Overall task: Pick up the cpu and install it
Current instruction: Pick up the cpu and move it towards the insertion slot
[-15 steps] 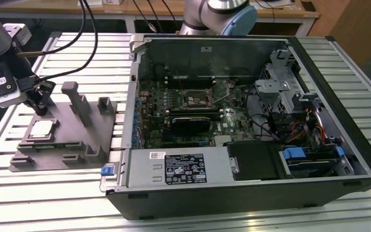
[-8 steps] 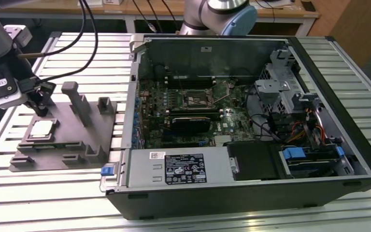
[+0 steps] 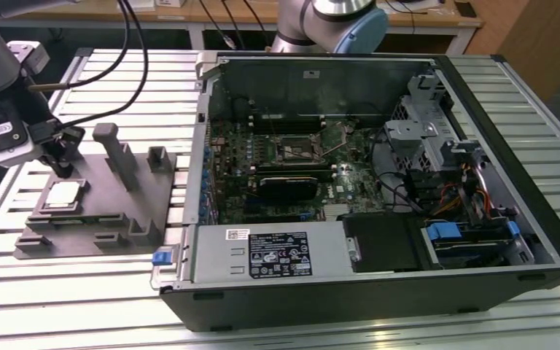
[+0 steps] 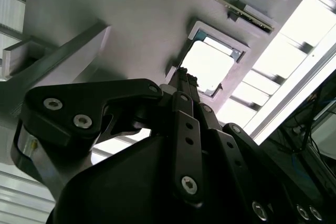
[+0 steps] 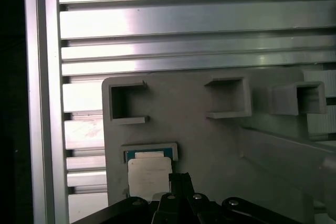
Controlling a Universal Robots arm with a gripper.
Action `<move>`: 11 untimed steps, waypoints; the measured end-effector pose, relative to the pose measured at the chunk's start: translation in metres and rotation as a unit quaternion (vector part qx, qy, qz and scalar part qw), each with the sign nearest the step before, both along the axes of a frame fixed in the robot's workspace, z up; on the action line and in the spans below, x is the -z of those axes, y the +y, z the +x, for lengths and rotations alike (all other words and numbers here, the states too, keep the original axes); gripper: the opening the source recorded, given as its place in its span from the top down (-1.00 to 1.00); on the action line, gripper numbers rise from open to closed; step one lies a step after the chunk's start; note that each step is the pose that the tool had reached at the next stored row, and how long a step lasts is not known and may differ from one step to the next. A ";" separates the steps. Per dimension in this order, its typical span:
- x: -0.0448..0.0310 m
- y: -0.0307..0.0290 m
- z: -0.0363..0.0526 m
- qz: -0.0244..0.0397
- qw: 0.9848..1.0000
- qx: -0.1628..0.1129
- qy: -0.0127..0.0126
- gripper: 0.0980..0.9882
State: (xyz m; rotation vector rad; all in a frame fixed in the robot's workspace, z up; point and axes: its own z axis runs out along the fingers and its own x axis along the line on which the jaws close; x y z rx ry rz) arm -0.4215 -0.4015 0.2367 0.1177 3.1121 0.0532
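Note:
The cpu [image 3: 63, 193] is a small, pale silver square lying flat in a recess of the grey tray [image 3: 114, 219], on the exterior view's left. My gripper [image 3: 63, 172] hangs just above the chip's far edge, its dark fingers pressed together and holding nothing. In the second wrist view the fingertips [image 4: 184, 80] point at the bright cpu [image 4: 210, 66] from a short way off. The first wrist view has the cpu [image 5: 149, 174] right beside my gripper [image 5: 180, 179]. The dark square socket [image 3: 294, 149] sits on the motherboard inside the open computer case [image 3: 378, 292].
Upright grey blocks [image 3: 114, 153] rise from the tray close to the gripper, towards the exterior view's right. The tray rests on a slatted aluminium table [image 3: 66, 306]. The case wall [image 3: 197, 168] stands between tray and motherboard. Drive cages and cables [image 3: 455, 189] fill the case's right side.

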 end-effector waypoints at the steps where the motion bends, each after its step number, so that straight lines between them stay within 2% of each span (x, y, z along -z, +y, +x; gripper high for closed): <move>1: 0.0008 -0.0002 -0.0003 0.000 1.000 0.000 0.000 0.98; 11: 0.0093 -0.0010 -0.0054 0.000 1.000 0.000 0.000 0.98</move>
